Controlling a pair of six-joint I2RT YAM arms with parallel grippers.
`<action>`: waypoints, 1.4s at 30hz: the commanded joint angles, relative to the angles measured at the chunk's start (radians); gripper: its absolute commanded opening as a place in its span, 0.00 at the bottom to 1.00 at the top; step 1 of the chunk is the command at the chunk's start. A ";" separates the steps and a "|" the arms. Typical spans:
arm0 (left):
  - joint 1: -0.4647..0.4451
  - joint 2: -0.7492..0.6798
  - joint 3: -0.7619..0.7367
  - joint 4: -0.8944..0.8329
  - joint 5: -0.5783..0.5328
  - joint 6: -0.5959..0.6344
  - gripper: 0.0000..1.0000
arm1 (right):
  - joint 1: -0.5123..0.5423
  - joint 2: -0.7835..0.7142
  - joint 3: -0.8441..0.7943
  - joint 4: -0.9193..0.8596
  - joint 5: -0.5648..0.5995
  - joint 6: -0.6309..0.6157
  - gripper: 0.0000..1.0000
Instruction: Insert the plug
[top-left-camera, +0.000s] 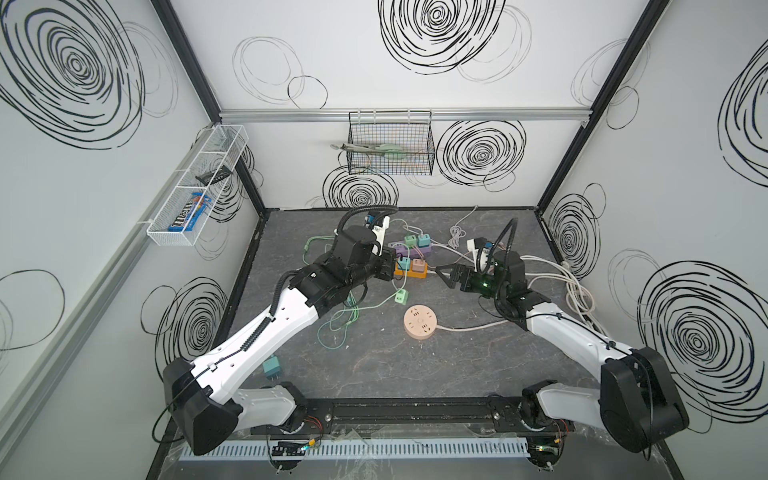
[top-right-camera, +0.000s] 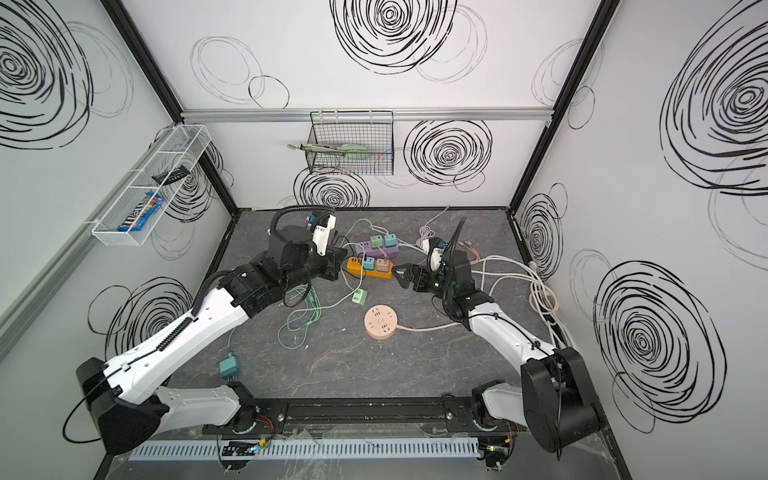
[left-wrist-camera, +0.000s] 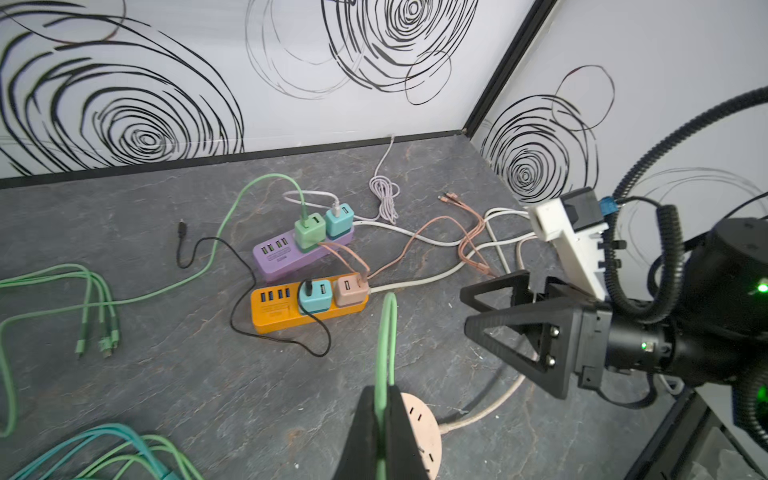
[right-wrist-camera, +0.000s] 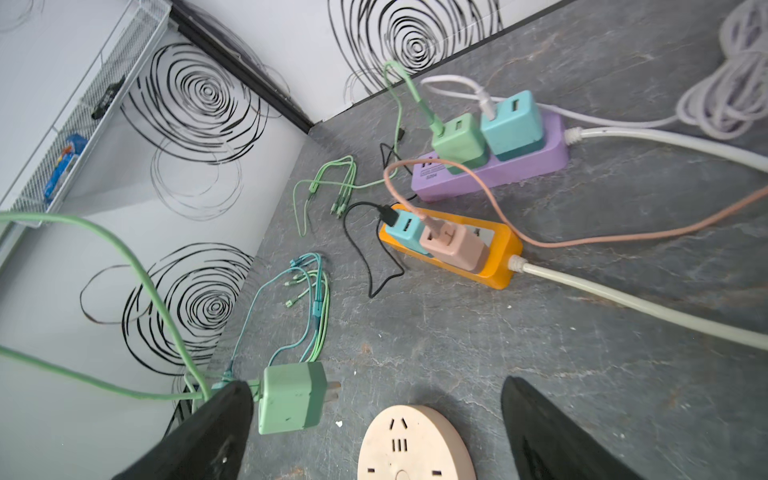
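In both top views the green plug (top-left-camera: 401, 297) is not in any socket yet. It sits low by the counter (top-left-camera: 374, 374), between the orange strip (top-left-camera: 411, 272) and the round socket (top-left-camera: 419, 327), and I cannot tell if it touches the counter. The left claw (top-left-camera: 390, 272) is just above it, and the right claw (top-left-camera: 446, 276) waits near the end of the orange strip. In the left wrist view the left claw (left-wrist-camera: 380, 392) is clenched on the green cord (left-wrist-camera: 384, 332), not on the plug itself, with the round socket (left-wrist-camera: 422, 428) close by. The right claw (left-wrist-camera: 494, 316) is spread wide and holds nothing. In the right wrist view the green plug (right-wrist-camera: 291, 397) hangs or lies on its side just beside the round socket (right-wrist-camera: 415, 444), prongs bare and pointing sideways. So the cord is caught, but that is all that is done. I think the plug has yet to be gripped well, turned prongs down, and pushed in. I cannot tell which spot it is for.
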 joint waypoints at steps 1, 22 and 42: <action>0.123 -0.021 -0.126 0.149 0.244 -0.117 0.00 | 0.061 0.007 0.035 0.017 0.031 -0.141 0.97; 0.647 0.019 -0.531 0.251 0.399 -0.185 0.00 | 0.470 0.455 0.370 -0.322 0.125 -1.062 1.00; 0.712 0.061 -0.557 0.255 0.394 -0.174 0.00 | 0.559 0.894 0.815 -0.510 0.400 -1.494 0.94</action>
